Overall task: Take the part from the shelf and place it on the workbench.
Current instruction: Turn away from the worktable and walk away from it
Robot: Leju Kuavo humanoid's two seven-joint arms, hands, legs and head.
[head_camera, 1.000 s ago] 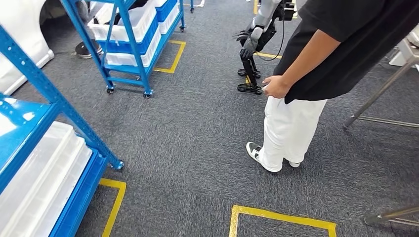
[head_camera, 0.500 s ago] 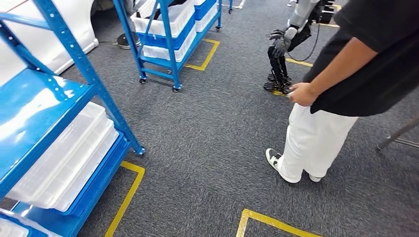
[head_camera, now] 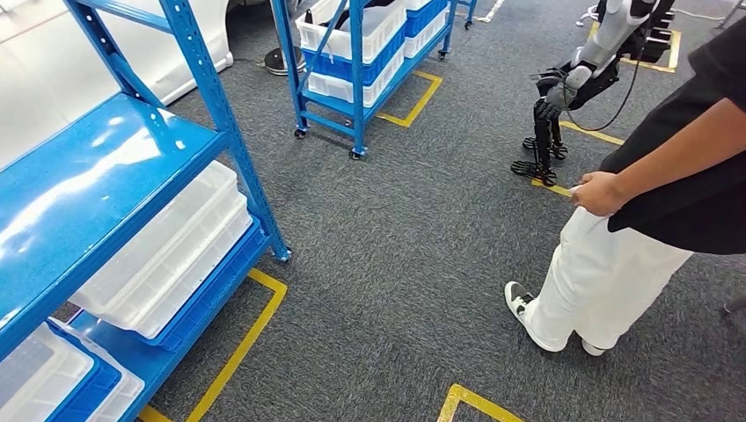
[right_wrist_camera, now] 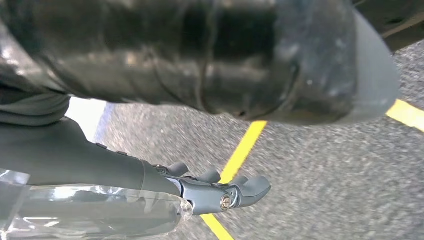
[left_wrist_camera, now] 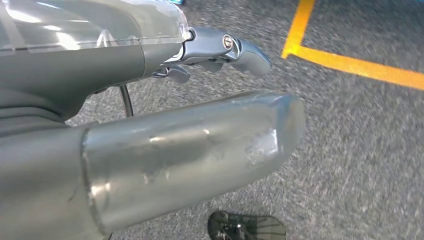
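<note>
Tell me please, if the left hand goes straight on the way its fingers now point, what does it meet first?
Probably the grey carpet floor. The left hand holds nothing, and the wrist view shows only carpet and a yellow tape line beyond its fingertips. Depth is unclear, so this is a guess.

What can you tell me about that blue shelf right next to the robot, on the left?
The near shelf is a glossy blue metal rack with perforated upright posts and a diagonal brace. Its upper deck is bare and reflects light. Lower levels hold translucent white bins sitting in blue trays. A front post stands on grey carpet by a yellow tape line.
</note>
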